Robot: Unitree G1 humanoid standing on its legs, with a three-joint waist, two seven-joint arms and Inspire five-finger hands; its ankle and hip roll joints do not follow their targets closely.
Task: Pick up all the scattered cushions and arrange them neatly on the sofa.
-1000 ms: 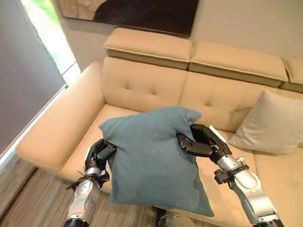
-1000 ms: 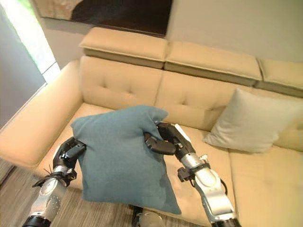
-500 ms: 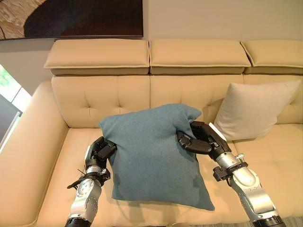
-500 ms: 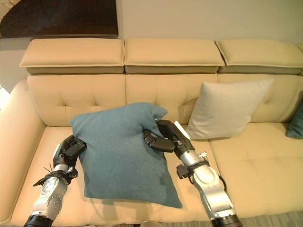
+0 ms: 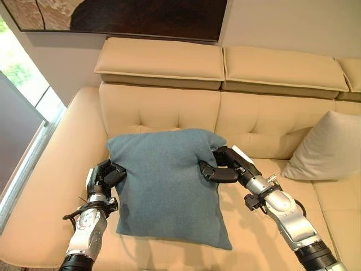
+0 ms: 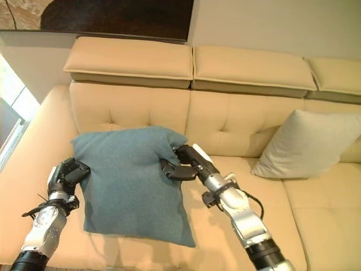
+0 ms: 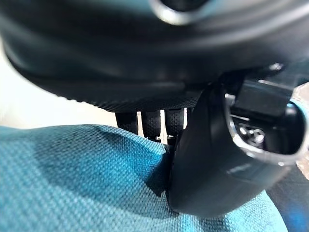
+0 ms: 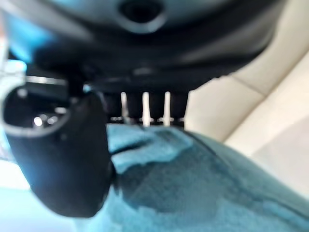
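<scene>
**Cushion, teal, held over sofa seat by 2 hands**

Sofa (image 5: 169, 107): beige, tufted backrest, 3 headrest sections along the top, broad armrest at the robot's left. A dark framed picture (image 5: 141, 17) hangs on the wall above it, and a bright window (image 5: 22, 79) lies off the left end.

Teal cushion (image 5: 166, 186): the largest loose item, square, coarse weave. It hangs upright in front of the left-hand seat section, its upper edge level with the lower backrest and its bottom corner drooping toward the seat's front edge. Whether the lower edge touches the seat cannot be told from the head views. Its top right corner is bunched where it is gripped.

Beige cushion (image 5: 327, 147): smaller in frame, propped tilted against the backrest at the robot's right, well apart from the teal one.

Right hand (image 5: 225, 166): clamped on the teal cushion's upper right edge, thumb pressed across the front face and fingers (image 8: 145, 106) curled behind the fabric.

Left hand (image 5: 104, 175): gripping the cushion's left edge at mid-height; in the left wrist view the thumb (image 7: 222, 164) presses into the cloth with the fingers (image 7: 152, 123) wrapped round the far side.
</scene>
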